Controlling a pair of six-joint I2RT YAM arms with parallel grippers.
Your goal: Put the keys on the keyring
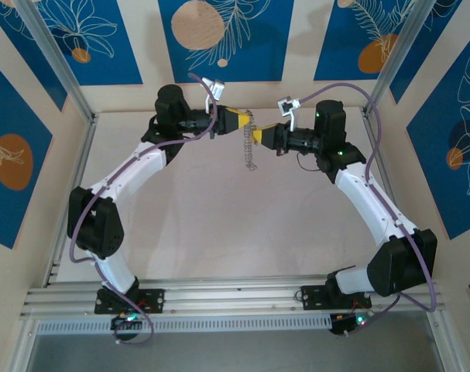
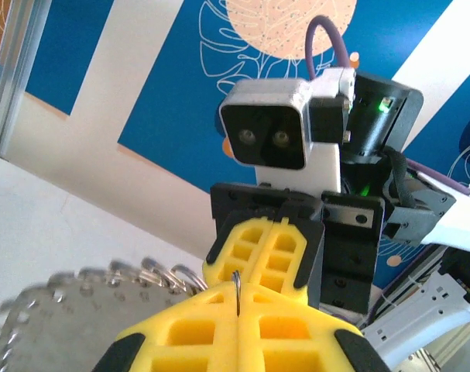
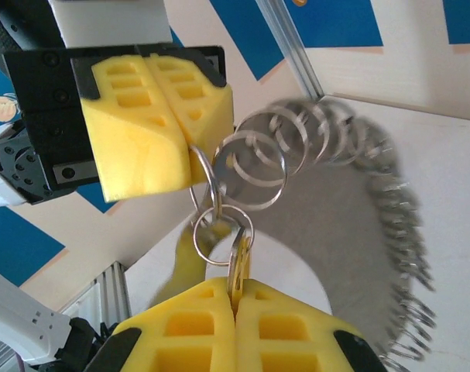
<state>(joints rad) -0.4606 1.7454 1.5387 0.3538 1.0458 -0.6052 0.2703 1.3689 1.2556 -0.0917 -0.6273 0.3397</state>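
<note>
My two grippers meet tip to tip above the far middle of the table. The left gripper (image 1: 236, 122) (image 2: 238, 301) is shut on a thin wire ring of the keyring (image 3: 202, 180), whose edge pokes up between its yellow fingers. The keyring is a flat, round grey plate with separate wire rings (image 3: 351, 147) along its edge, and hangs down (image 1: 248, 149). The right gripper (image 1: 259, 136) (image 3: 236, 293) is shut on a small pale key (image 3: 238, 262), seen edge-on. That key hangs from a small ring (image 3: 221, 230) linked to the ring in the left gripper's fingers (image 3: 153, 124).
The pale table top (image 1: 235, 225) lies below, walled by blue patterned panels (image 1: 225, 35) and aluminium posts (image 1: 53, 58). Both white arms (image 1: 134, 174) (image 1: 374, 198) reach in from the near rail (image 1: 235, 298). The right wrist's camera housing (image 2: 275, 124) faces the left gripper closely.
</note>
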